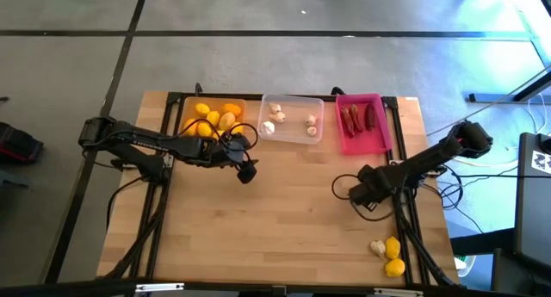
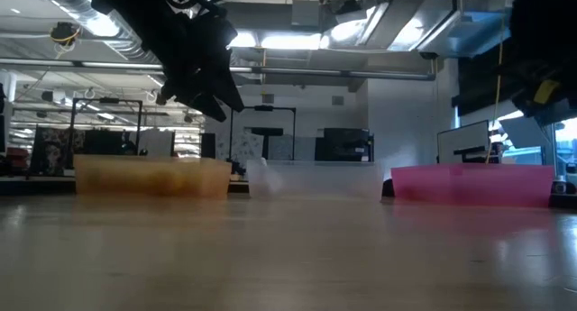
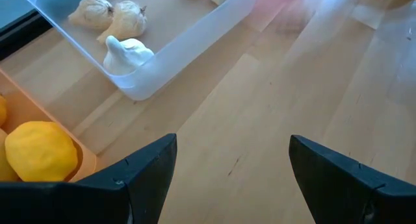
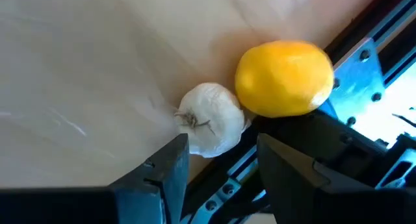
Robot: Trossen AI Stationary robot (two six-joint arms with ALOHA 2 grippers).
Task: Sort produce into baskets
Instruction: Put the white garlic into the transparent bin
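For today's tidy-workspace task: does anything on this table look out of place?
Yes. A garlic bulb and two lemons lie loose at the table's near right corner, outside every tray.

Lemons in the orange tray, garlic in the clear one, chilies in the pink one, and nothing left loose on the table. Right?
Not quite. The trays are as you say: lemons in the orange tray, garlic in the clear tray, chilies in the pink tray. But the high view shows a loose garlic bulb and two loose lemons at the table's near right corner.
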